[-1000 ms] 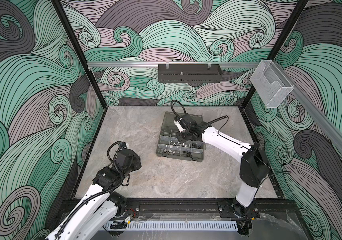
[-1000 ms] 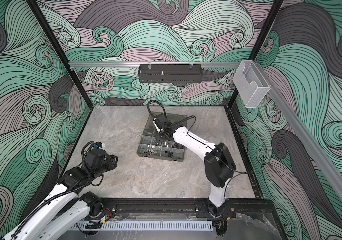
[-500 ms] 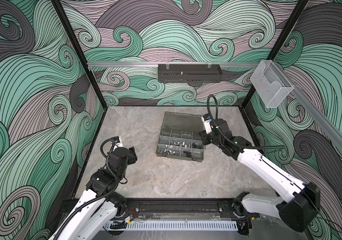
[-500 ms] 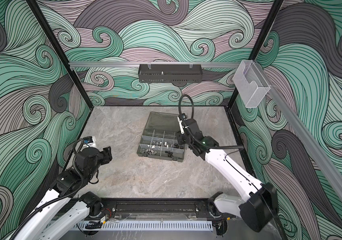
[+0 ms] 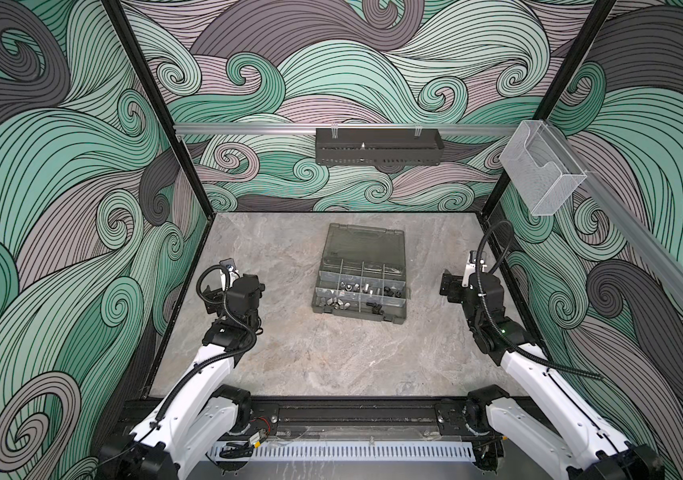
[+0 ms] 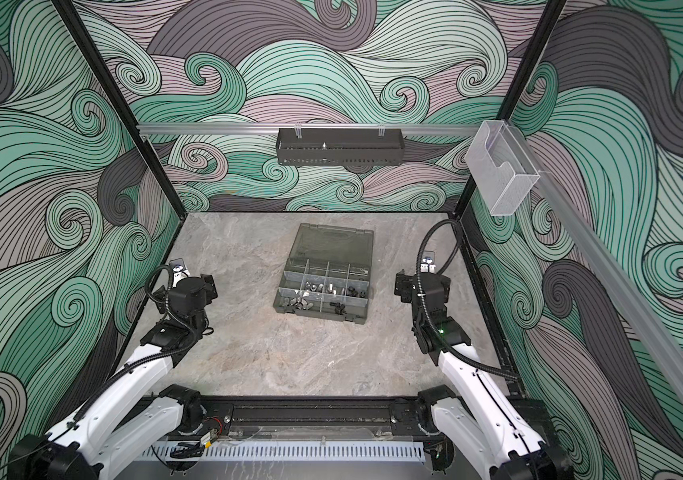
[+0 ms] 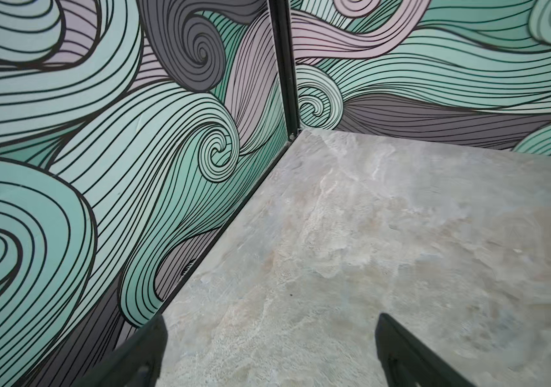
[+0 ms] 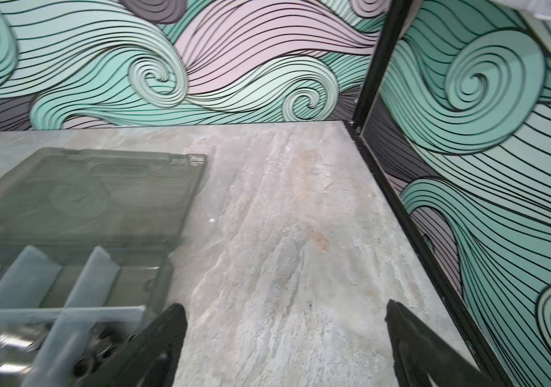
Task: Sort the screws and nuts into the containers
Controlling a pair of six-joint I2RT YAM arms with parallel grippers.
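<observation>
A smoky grey organizer case (image 5: 325, 309) (image 6: 289, 311) lies mid-table, its lid (image 5: 362, 243) (image 8: 83, 191) open flat behind it. The containers (image 5: 359, 286) (image 8: 66, 284) hold screws and nuts: silver pieces (image 5: 355, 286) (image 5: 333, 301) and black pieces (image 5: 391, 291) (image 5: 375, 307), too small to tell apart by kind. My left gripper (image 5: 232, 286) (image 6: 185, 286) (image 7: 270, 321) hangs open near the left wall, over bare table. My right gripper (image 5: 472, 286) (image 6: 422, 286) (image 8: 284, 306) stands open just right of the case, with nothing between its fingers.
A black perforated tray (image 5: 378, 151) hangs on the back wall rail. A silvery mesh holder (image 5: 541, 174) is fixed to the right wall. Patterned walls close in on three sides, near both grippers. A black frame rail (image 5: 352, 415) runs along the front edge.
My right arm has pulled back from over the case to the right side, and its jaws have opened wide. My left gripper has shifted a little and opened wider.
</observation>
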